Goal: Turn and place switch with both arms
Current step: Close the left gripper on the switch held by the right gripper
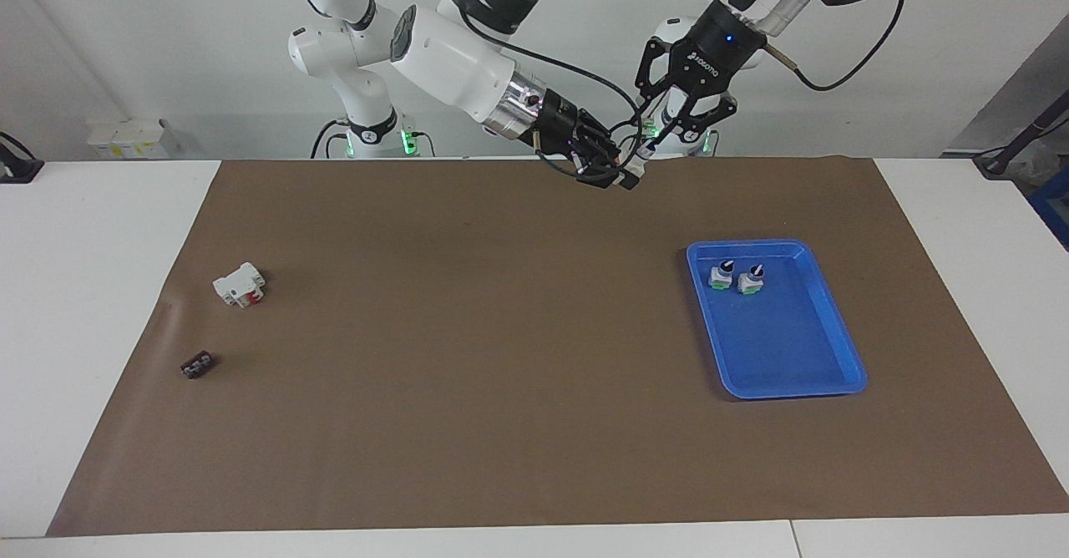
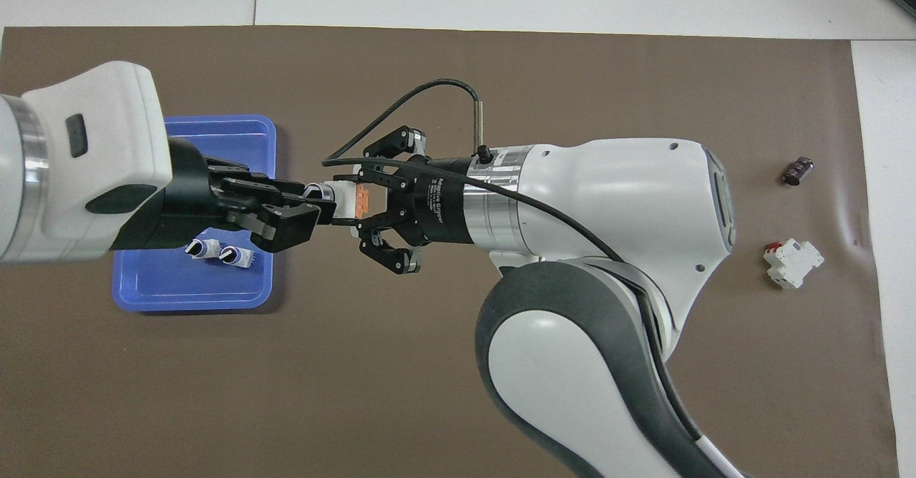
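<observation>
My right gripper (image 1: 614, 169) (image 2: 358, 205) is shut on the switch (image 1: 632, 167) (image 2: 343, 202) and holds it in the air over the brown mat, beside the tray. The switch lies level, its orange patch upward and its black knob toward the left arm's end. From that end my left gripper (image 1: 650, 147) (image 2: 311, 210) has come up to the knob and covers most of it from above. I cannot make out whether it touches the knob.
The blue tray (image 1: 793, 349) (image 2: 215, 134) lies toward the left arm's end, with two more switches (image 1: 720, 276) (image 1: 749, 281) standing in it. A white block with a red part (image 1: 240, 285) and a small black piece (image 1: 197, 365) lie toward the right arm's end.
</observation>
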Tool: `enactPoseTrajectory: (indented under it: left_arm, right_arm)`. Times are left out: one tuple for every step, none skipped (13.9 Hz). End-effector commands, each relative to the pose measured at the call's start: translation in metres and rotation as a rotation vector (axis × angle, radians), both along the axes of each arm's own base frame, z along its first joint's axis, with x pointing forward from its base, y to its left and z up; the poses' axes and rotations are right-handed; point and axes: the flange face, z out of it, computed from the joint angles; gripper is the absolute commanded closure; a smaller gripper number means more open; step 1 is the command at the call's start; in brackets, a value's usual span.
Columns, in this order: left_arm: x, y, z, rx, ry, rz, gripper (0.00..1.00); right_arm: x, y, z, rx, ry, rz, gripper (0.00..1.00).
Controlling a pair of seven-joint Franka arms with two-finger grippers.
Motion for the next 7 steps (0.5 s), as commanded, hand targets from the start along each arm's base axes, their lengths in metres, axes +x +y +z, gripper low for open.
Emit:
enactPoseTrajectory:
  left_arm:
    - [-0.001,0.006,-0.004,-0.011,-0.022,-0.02,0.6]
    - [-0.001,0.006,-0.008,-0.009,-0.021,-0.027,0.61]
    - [-0.002,0.005,-0.01,-0.007,-0.02,-0.031,0.62]
    - [-0.002,0.004,-0.012,-0.007,-0.02,-0.03,0.63]
    - [-0.001,0.004,-0.012,-0.007,-0.019,-0.029,0.63]
    - [-0.001,0.004,-0.013,-0.006,-0.019,-0.031,0.63]
    - [0.001,0.006,-0.014,-0.007,-0.026,-0.034,0.64]
  right_arm:
    - [0.003,0.003,0.004,0.014,0.005,-0.023,1.0]
    - [0.003,0.003,0.004,0.014,0.005,-0.023,1.0]
    - [0.003,0.003,0.004,0.014,0.005,-0.023,1.0]
    - [0.003,0.003,0.004,0.014,0.005,-0.023,1.0]
    - [0.003,0.003,0.004,0.014,0.005,-0.023,1.0]
    - [0.002,0.004,0.003,0.013,0.007,-0.02,1.0]
    - [0.001,0.006,0.003,0.013,0.007,-0.017,1.0]
